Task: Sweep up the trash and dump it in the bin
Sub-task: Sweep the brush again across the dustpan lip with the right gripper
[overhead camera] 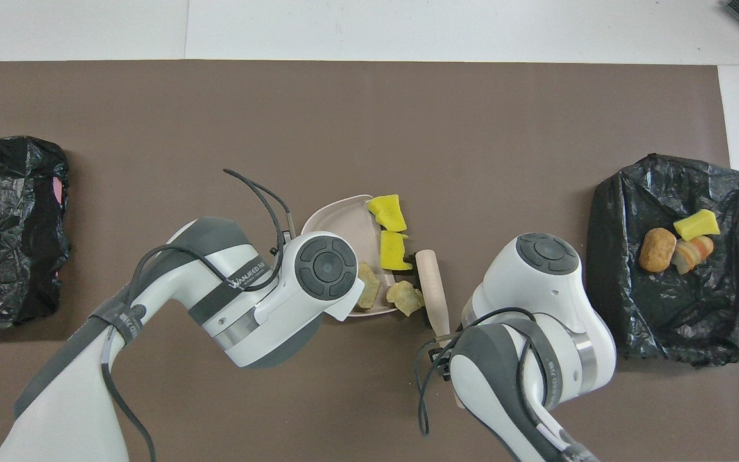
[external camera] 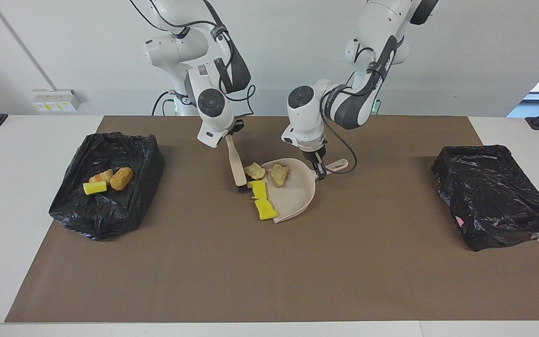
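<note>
Trash lies in two groups. Four scraps sit at the mouth of the beige dustpan (external camera: pixel 295 192): two yellow sponge pieces (external camera: pixel 261 200) on its open lip and two tan chunks (external camera: pixel 266 172), one inside the pan and one just at its edge. The right gripper (external camera: pixel 232 133), closed tight on the brush (external camera: pixel 236 164) handle, holds the bristles down against the nearest scraps. The left gripper (external camera: pixel 318 169), just beside the pan's closed end, is clamped on the dustpan handle. Three more scraps (external camera: pixel 108 180) rest in the black-lined bin (external camera: pixel 105 187), well apart from the right gripper toward its end of the table.
</note>
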{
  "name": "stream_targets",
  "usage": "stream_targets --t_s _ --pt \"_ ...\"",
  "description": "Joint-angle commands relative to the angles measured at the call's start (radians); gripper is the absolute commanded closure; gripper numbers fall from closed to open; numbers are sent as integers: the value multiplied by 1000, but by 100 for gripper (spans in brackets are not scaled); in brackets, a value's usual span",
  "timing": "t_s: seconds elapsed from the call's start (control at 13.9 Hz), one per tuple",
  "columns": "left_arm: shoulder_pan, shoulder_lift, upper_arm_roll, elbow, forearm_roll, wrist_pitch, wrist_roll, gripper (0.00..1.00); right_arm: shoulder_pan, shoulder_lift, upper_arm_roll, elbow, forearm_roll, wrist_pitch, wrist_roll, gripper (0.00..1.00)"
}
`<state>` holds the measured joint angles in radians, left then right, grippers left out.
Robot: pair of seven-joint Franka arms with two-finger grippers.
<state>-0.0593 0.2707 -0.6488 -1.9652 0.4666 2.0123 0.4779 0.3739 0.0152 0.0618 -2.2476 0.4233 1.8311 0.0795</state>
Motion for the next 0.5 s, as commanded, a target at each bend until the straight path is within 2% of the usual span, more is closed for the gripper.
stream_targets --t_s 0.0,0.22,0.43 --pt "16 -39 -5 -46 -8 26 5 100 33 5 3 -6 150 51 -15 100" --pt "21 -39 -5 -46 -8 29 8 100 36 38 3 57 232 44 -4 100" --pt "32 -38 -5 -46 -23 37 8 100 42 51 1 147 137 -53 40 100"
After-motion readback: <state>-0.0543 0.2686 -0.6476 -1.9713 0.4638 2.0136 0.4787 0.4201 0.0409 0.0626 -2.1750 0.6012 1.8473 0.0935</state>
